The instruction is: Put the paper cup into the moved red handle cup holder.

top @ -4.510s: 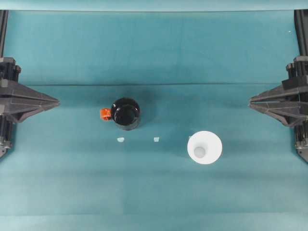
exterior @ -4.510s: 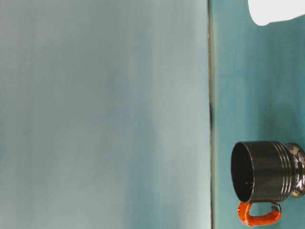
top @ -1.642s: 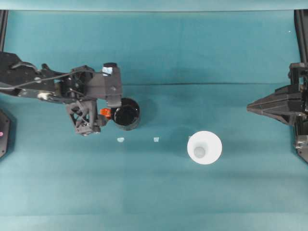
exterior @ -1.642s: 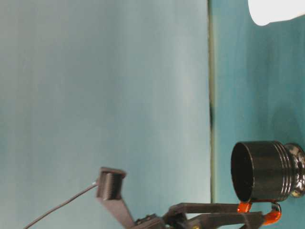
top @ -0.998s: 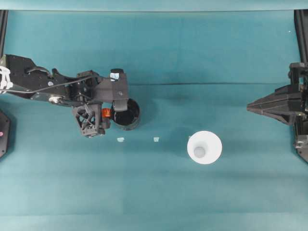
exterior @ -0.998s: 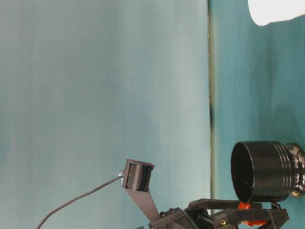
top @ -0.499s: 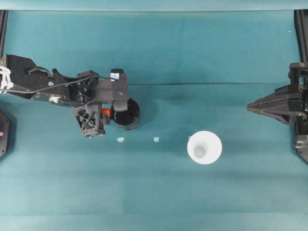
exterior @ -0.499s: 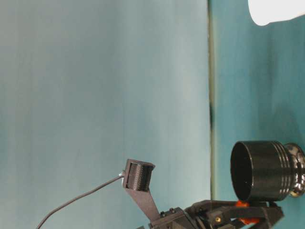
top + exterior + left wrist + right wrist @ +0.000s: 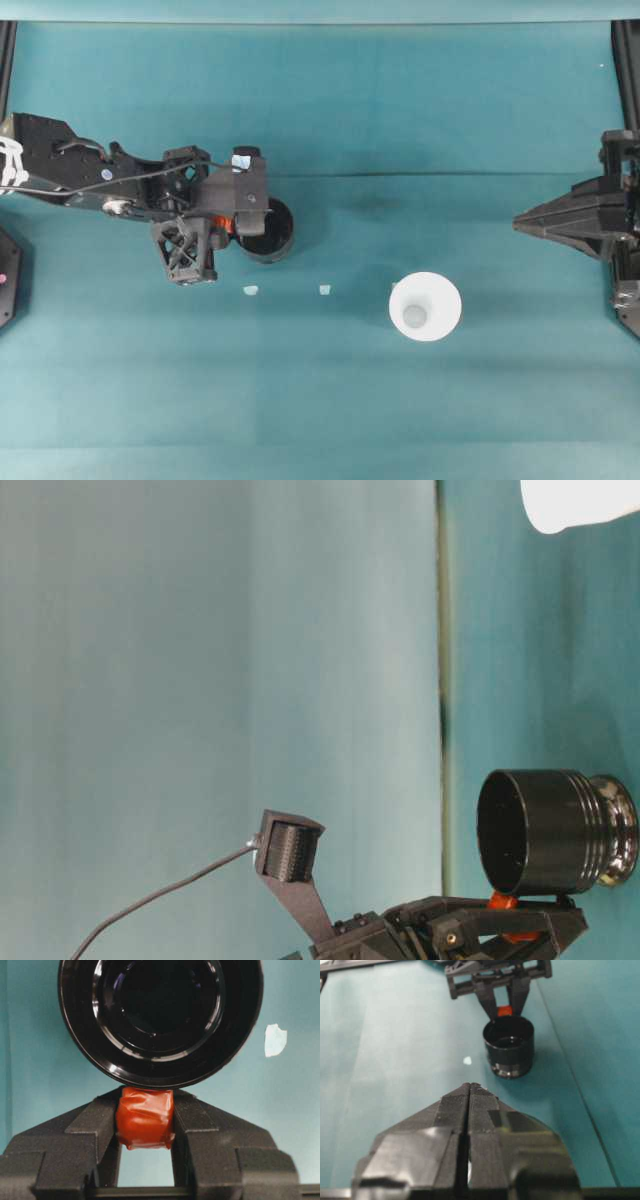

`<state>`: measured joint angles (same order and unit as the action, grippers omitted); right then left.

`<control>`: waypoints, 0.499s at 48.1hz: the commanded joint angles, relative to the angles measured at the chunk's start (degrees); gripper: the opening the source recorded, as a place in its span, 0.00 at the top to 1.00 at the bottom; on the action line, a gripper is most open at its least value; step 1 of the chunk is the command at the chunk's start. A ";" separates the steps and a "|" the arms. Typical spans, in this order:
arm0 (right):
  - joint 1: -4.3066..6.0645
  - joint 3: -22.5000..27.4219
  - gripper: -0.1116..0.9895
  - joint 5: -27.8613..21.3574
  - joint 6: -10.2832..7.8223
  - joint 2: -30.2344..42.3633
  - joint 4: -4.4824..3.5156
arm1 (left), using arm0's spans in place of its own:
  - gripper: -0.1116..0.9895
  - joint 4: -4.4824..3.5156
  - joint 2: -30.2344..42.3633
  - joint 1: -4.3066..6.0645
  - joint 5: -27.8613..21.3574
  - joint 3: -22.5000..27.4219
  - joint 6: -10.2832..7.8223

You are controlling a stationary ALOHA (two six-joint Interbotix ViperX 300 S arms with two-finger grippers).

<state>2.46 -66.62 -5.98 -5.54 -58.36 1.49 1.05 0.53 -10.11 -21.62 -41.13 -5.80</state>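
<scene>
Between left pincer (image 9: pixel 145 1122) fingers, red handle cup holder (image 9: pixel 160 1015) handle clamped

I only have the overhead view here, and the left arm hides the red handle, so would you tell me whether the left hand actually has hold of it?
Observer: Yes. In the left wrist view, the left hand is shut on the red handle, one finger pressed against each side.
Operator: Thank you. Is the black holder standing upright?
Observer: The table-level view shows the black holder upright, mouth up, with the handle at its side.
Operator: And what is the right hand doing?
Observer: In the right wrist view, the right hand is shut on nothing, facing the holder across bare cloth.
</scene>
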 commanded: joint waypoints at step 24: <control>1.14 1.05 1.00 0.35 -0.53 0.35 0.26 | 0.63 0.18 -16.08 0.00 -17.93 9.49 1.93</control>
<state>3.43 -66.62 -5.98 -5.54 -58.36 1.49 1.05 -13.18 -10.11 -36.83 -34.19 -3.96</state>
